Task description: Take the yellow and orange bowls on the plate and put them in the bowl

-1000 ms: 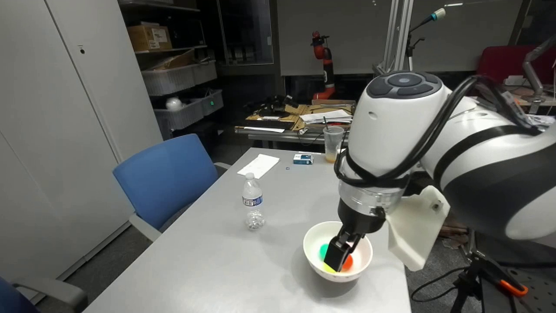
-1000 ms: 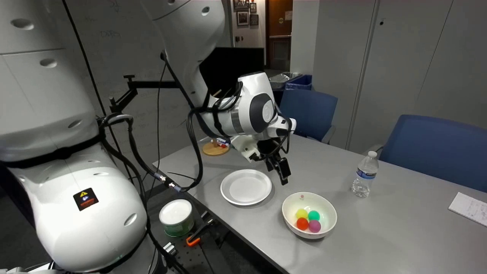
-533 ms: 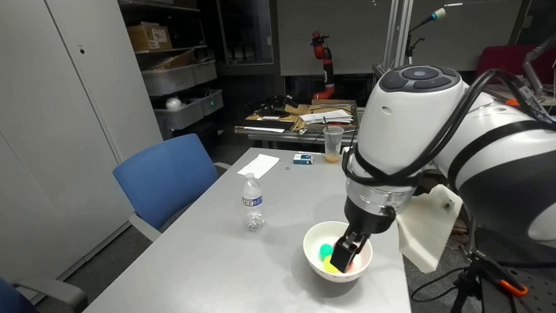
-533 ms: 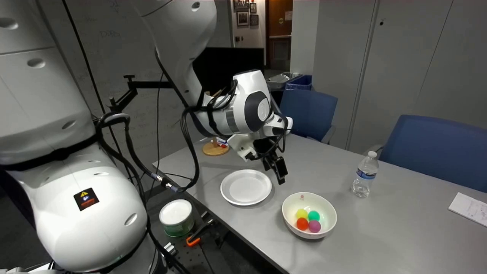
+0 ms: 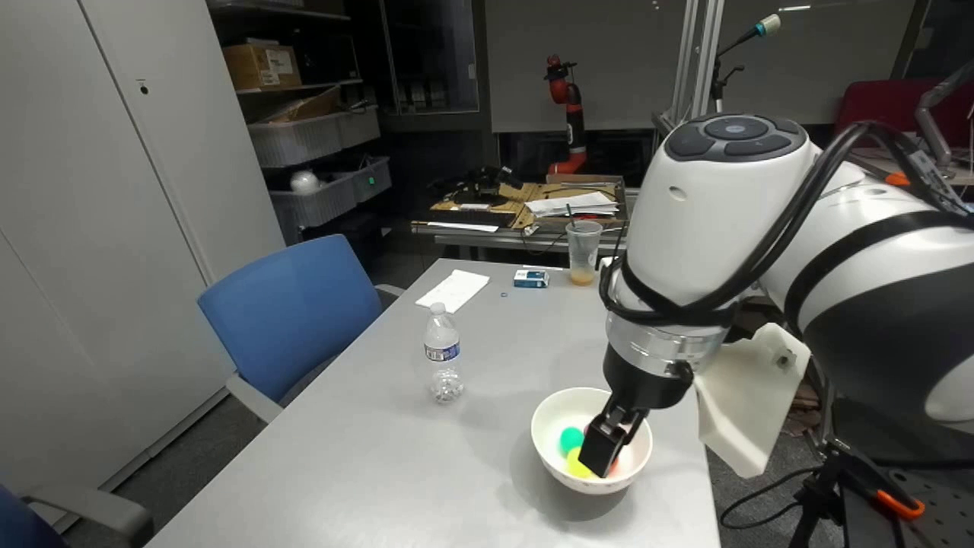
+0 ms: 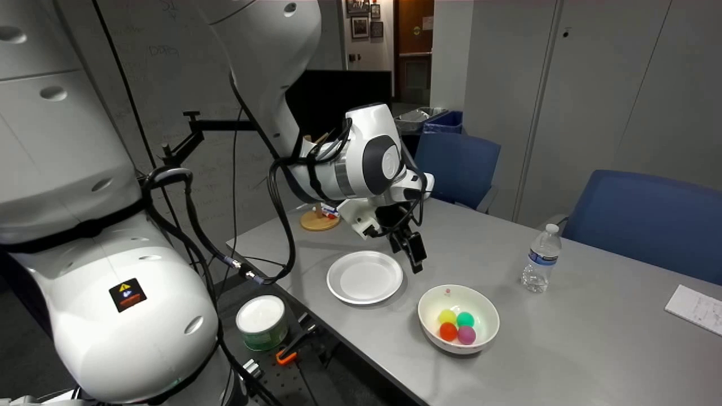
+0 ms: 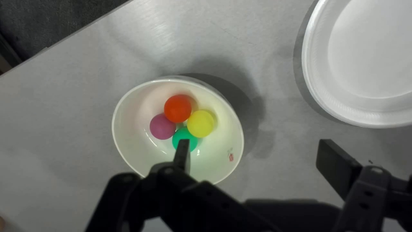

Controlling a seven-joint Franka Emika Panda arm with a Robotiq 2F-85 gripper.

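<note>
The white bowl [image 7: 214, 158] holds a yellow ball [image 7: 200, 124], an orange ball [image 7: 178, 108], a green ball [image 7: 184, 132] and a purple ball [image 7: 162, 126], clustered together at its bottom. Nothing lies on the white plate [image 6: 364, 277], which sits beside the bowl [image 6: 484, 316]. My gripper [image 7: 254, 141] is open, its fingers wide apart with tabletop and part of the bowl seen between them. In an exterior view the gripper [image 6: 416, 265] hangs above the table near the plate, apart from the bowl. From a different angle it hides part of the balls in the bowl [image 5: 549, 430].
A clear water bottle [image 6: 541, 259] stands on the table some way from the bowl. Farther along lie white paper [image 5: 454, 291], a small blue-and-white box [image 5: 531, 278] and a plastic cup [image 5: 584, 251]. A round wooden stand [image 6: 319, 220] is behind the plate.
Over the first half second the arm shifted a little, carrying the open gripper slightly away from the bowl. It has held still since. Balls, bowl and plate are unmoved.
</note>
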